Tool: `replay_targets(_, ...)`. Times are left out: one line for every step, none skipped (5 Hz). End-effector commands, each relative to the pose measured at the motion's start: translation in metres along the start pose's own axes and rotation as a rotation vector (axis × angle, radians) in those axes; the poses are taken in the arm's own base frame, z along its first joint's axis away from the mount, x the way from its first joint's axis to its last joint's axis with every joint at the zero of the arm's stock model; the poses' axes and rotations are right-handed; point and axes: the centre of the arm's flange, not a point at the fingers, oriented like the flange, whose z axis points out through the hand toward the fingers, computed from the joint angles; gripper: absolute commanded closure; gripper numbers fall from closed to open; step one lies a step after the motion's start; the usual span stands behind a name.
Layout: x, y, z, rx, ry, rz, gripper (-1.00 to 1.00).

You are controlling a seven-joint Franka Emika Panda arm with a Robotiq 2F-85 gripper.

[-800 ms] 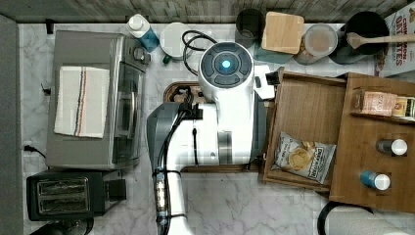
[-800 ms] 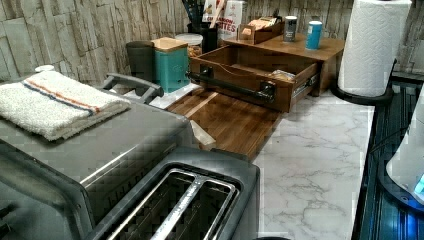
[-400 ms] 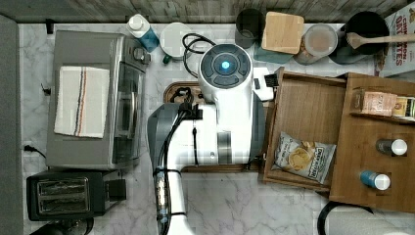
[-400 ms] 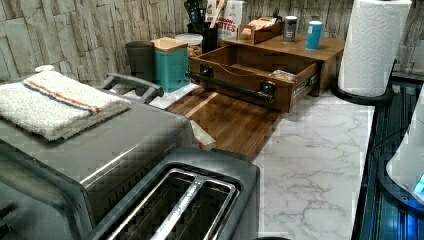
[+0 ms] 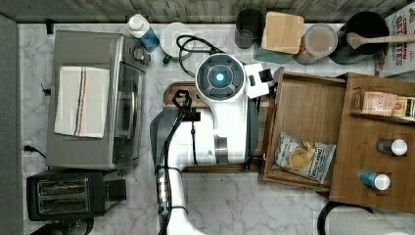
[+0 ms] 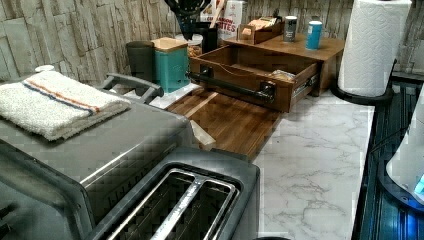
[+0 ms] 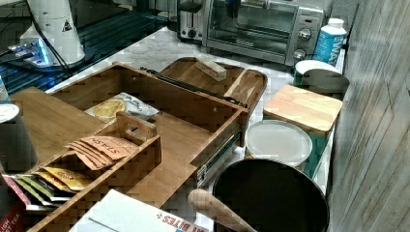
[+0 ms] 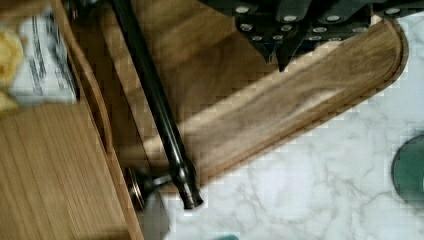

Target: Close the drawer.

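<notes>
The drawer (image 5: 306, 110) stands pulled out from under the cabinet top (image 5: 377, 147), toward the top view's left. A chip bag (image 5: 304, 156) lies inside it. Its black bar handle (image 8: 157, 107) runs along the front wall (image 6: 240, 92), above the dark round-cornered board (image 8: 280, 110). My gripper (image 8: 278, 56) hangs shut over that board, a short way from the handle and touching nothing. In the top view my white arm (image 5: 220, 78) covers the board just left of the drawer front. The open drawer (image 7: 179, 123) also faces the board in the right view.
A toaster oven (image 5: 93, 98) with a folded towel and a toaster (image 5: 68, 196) stand at the top view's left. Jars, a teal canister (image 5: 281, 34) and a black pot (image 5: 364, 32) line the back wall. A small pale block (image 7: 210, 68) lies on the board. A paper towel roll (image 6: 375, 45) stands by the cabinet.
My arm's wrist has shifted a little down and left in the top view. The drawer has stayed pulled out in the same place.
</notes>
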Motion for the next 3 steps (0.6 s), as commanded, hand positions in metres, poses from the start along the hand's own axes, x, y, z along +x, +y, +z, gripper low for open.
replay_targets(0.014,0.019,0.062,-0.071,-0.058,-0.212,1.0)
replay_targets(0.019,0.022,0.078,-0.086,-0.012,-0.251,1.0)
replay_targets(0.024,0.023,0.097,-0.079,0.014,-0.262,1.0)
